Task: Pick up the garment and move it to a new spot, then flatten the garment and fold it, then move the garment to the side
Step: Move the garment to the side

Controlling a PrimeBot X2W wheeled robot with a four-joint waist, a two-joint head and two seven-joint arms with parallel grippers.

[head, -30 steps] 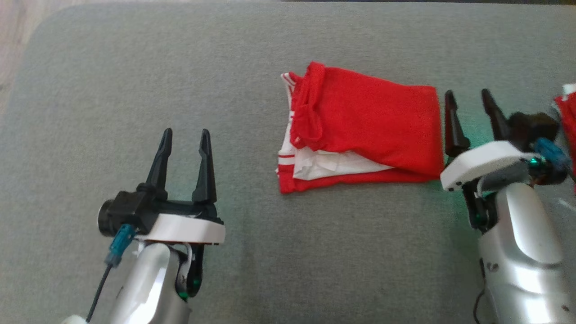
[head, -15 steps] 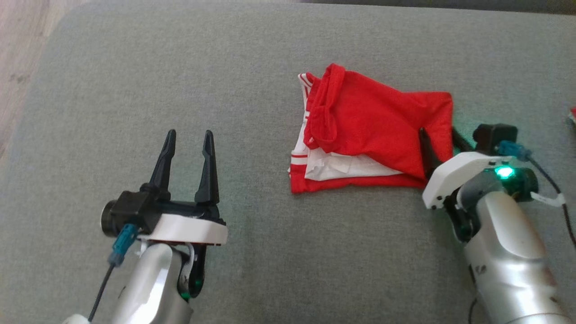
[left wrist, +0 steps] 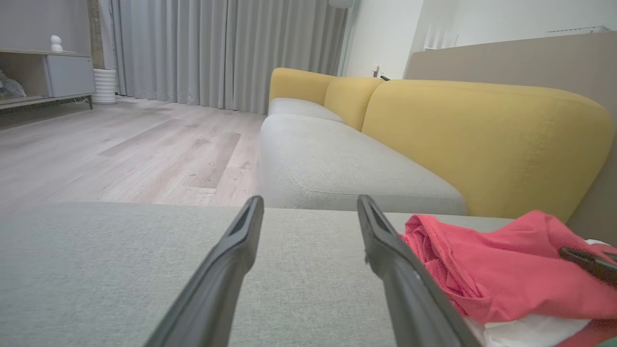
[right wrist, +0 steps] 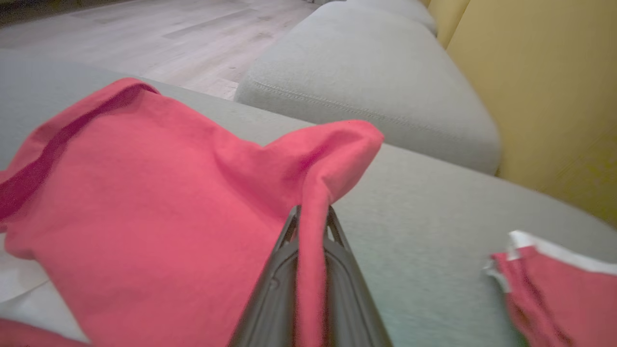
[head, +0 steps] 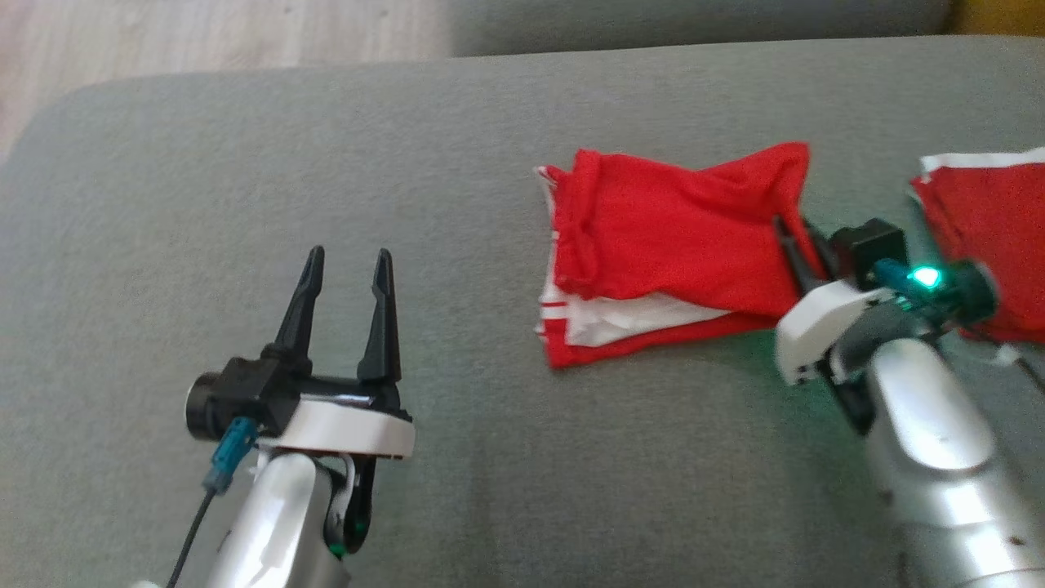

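The garment (head: 678, 237) is a folded red piece with white trim, lying on the grey cushion (head: 245, 163) right of centre. My right gripper (head: 796, 245) is shut on its right edge, and that corner rises in a peak. In the right wrist view a fold of the red garment (right wrist: 144, 193) is pinched between the two fingers of my right gripper (right wrist: 313, 214). My left gripper (head: 349, 260) stands open over bare cushion, well to the left of the garment. In the left wrist view the left gripper (left wrist: 308, 202) holds nothing and the garment (left wrist: 491, 270) lies to its right.
A second red cloth with a white edge (head: 988, 229) lies on the cushion just right of my right arm, also seen in the right wrist view at the lower right (right wrist: 554, 284). A yellow backrest (left wrist: 482, 140) stands behind. Wooden floor (head: 204, 33) lies beyond the cushion's far left edge.
My right gripper moved from beside the garment's right edge onto it and shut on the cloth, raising that corner. The head camera shifted. My left gripper stayed open.
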